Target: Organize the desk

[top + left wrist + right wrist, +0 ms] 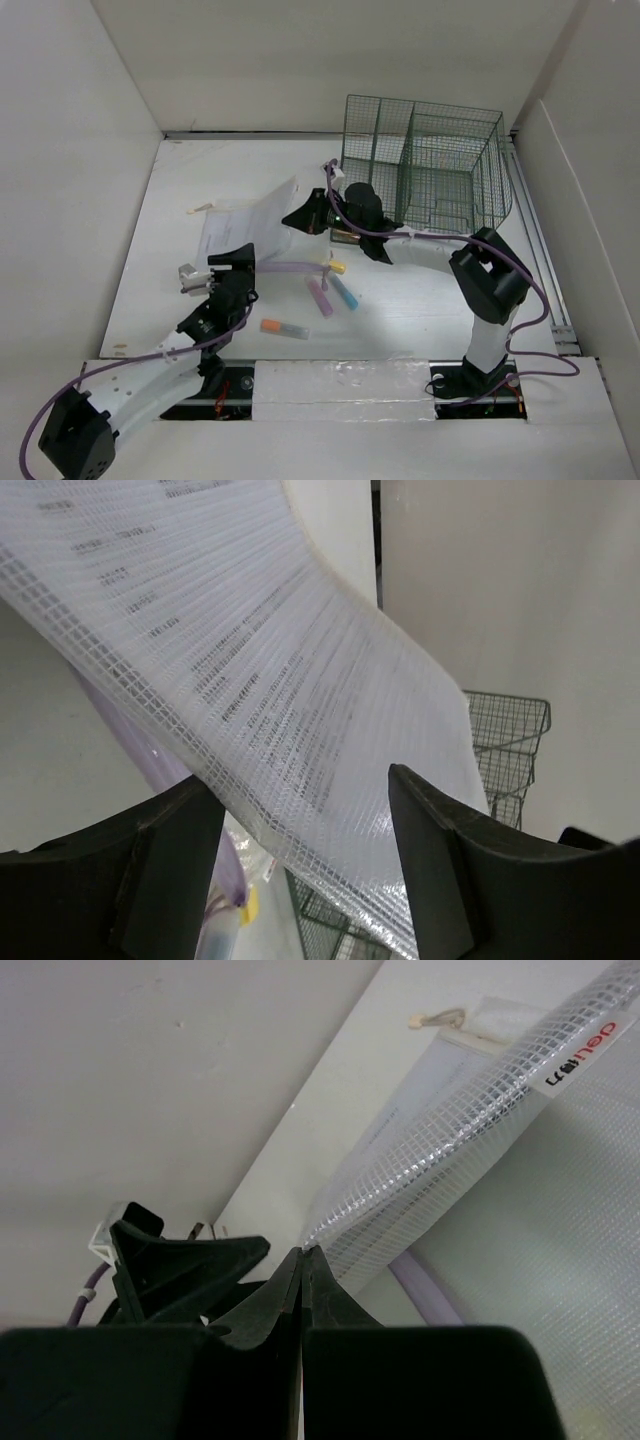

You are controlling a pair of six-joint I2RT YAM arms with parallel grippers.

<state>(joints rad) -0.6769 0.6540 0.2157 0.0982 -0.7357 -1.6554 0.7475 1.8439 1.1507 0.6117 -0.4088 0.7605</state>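
A clear mesh document pouch (248, 225) with printed paper inside is lifted off the white desk (420, 300), tilted up at its right edge. My right gripper (297, 217) is shut on that edge; in the right wrist view its jaws pinch the pouch (440, 1160) at the corner (304, 1252). My left gripper (232, 256) is open just below the pouch's near edge. In the left wrist view the pouch (300, 680) hangs close above and between my open fingers (430, 870), not gripped.
A green wire-mesh basket (425, 160) stands at the back right. Several highlighters lie mid-desk: yellow-capped (335, 266), purple (320, 297), blue (344, 292), orange (283, 328). A purple strip (290, 266) runs under the pouch. White walls surround the desk.
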